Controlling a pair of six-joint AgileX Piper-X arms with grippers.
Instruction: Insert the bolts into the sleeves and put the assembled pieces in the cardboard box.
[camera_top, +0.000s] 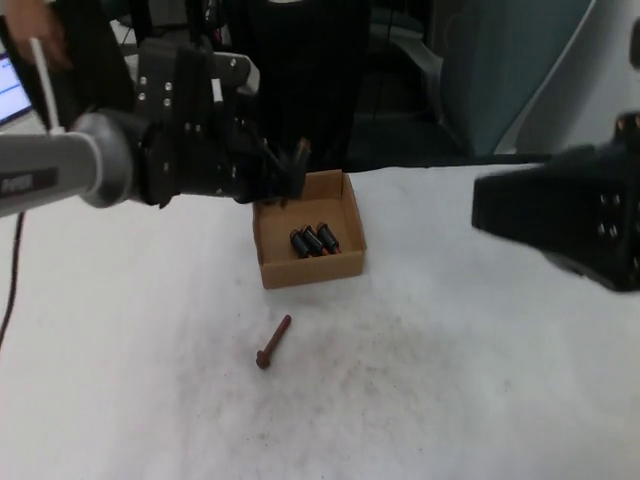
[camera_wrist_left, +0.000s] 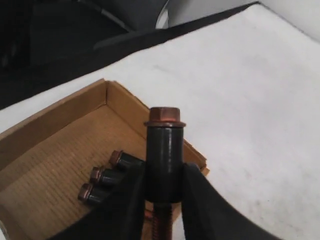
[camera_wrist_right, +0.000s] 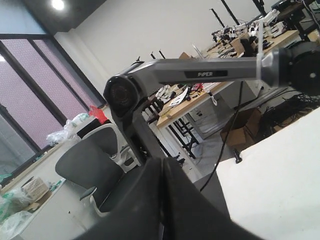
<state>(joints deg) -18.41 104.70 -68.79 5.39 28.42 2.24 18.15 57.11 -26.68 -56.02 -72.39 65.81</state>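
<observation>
**Three in the box, fourth in hand, one bolt left**

Status for you, judged from how things lie:

- Left gripper: clamped on a sleeve with its bolt already through it. The head sits on top and the thread sticks out below between the fingers. So this piece is assembled.
- The held piece hangs upright over the far-left rim of the cardboard box, in the air and not yet inside. In the left wrist view it lines up with the box's edge rather than the floor.
- Three assembled pieces lie side by side on the box floor, touching each other.
- A loose bolt lies flat on the bench, in front of the box and well apart from it. It has no sleeve on it.
- Right gripper: fingers pressed together on nothing, raised off to the right and pointed out at the room.

My read is that you're most of the way through. What's left is to drop the held piece in the box, then sleeve the last bolt and box it too.
</observation>
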